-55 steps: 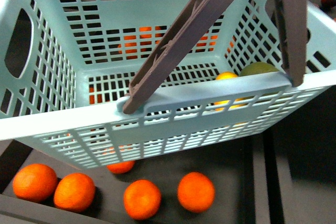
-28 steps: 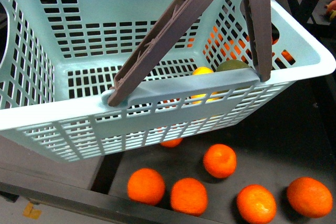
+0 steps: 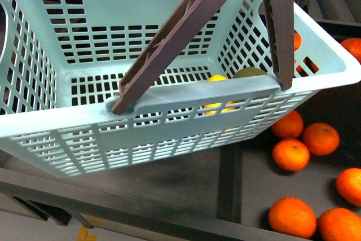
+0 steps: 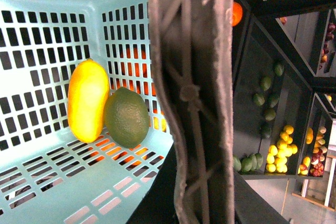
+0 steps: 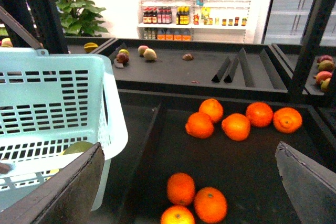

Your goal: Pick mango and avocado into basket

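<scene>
Lying side by side and touching on the slotted floor of the basket (image 4: 47,182): mango (image 4: 87,100) and avocado (image 4: 126,117), in a corner against the wall. Brown-grey handles (image 3: 175,40) raised over the basket. Oranges (image 5: 235,126) scattered on the dark shelf (image 5: 252,161) beside it. Right end effector (image 5: 184,182) spread wide, holding nothing. Left end effector state: closed on the basket's handle.

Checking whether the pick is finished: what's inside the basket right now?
Inside the basket, the mango and avocado lie side by side, touching, in one corner. A raised handle covers part of the interior, so anything behind it cannot be seen.
</scene>
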